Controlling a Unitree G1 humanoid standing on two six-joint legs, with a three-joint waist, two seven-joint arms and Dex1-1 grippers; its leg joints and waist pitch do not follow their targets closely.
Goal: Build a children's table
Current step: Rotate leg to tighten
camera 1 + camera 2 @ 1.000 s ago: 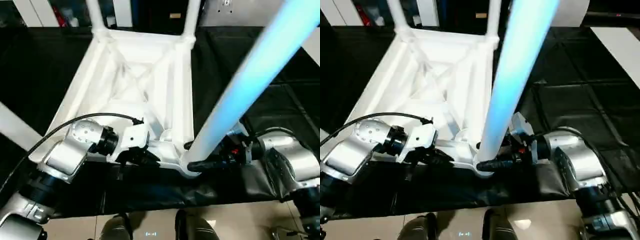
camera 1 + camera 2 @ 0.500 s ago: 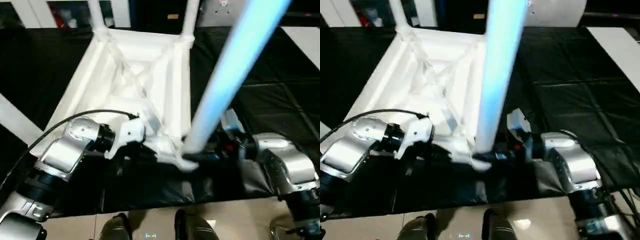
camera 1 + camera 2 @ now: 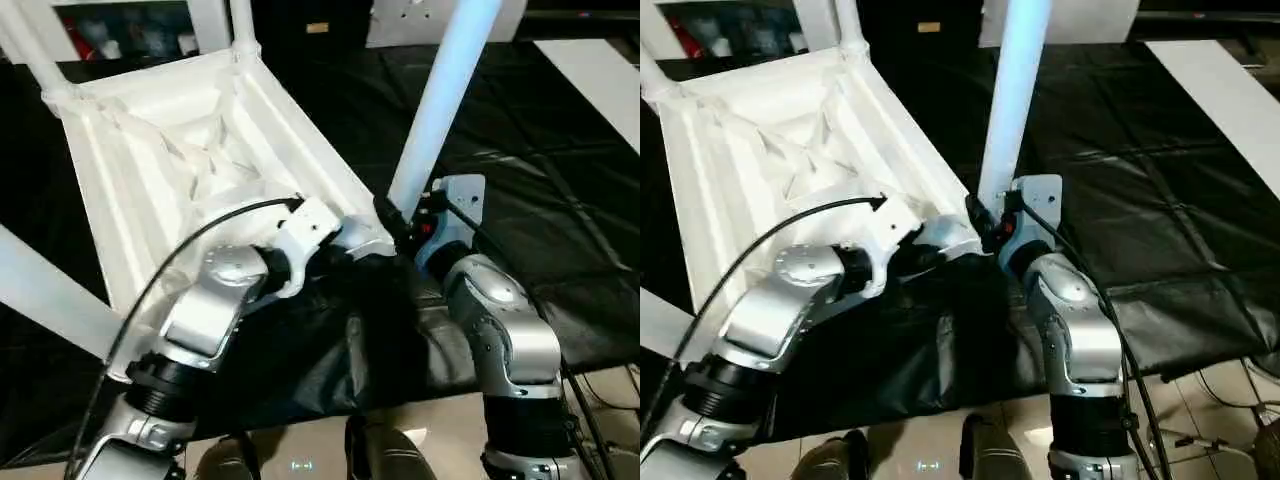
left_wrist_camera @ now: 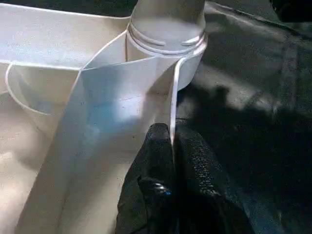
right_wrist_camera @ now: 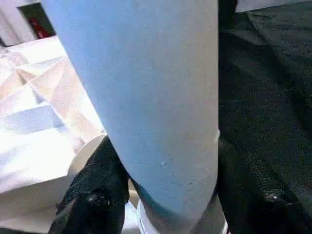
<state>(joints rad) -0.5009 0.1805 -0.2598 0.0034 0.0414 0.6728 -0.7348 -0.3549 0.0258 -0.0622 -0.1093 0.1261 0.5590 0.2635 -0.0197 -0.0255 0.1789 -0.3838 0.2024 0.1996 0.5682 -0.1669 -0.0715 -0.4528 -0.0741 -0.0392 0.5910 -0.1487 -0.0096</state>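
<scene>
The children's table lies upside down, its white ribbed tabletop point(image 3: 170, 160) turned at a slant on the black cloth. Two legs point(image 3: 38, 55) point(image 3: 240, 25) rise from its far corners, and another leg point(image 3: 50, 300) crosses the left edge. At the near corner socket point(image 4: 165, 34) stands a pale leg point(image 3: 440, 100). My right gripper point(image 3: 395, 222) is shut around its base, one finger point(image 5: 92, 195) on each side. My left gripper point(image 4: 168, 141) is shut on the tabletop's thin rim just beside that socket, and shows in the head view under my left wrist point(image 3: 350, 255).
Black cloth point(image 3: 560, 200) covers the work surface and hangs wrinkled over its near edge. Below it are tan floor point(image 3: 440, 440) and my feet point(image 3: 380, 460). A white slab point(image 3: 600, 80) lies at the far right. Cables point(image 3: 1230, 390) trail at the lower right.
The tabletop has turned with both grippers on it, its far end swinging left. The held leg now stands more upright. The head view has shifted too.
</scene>
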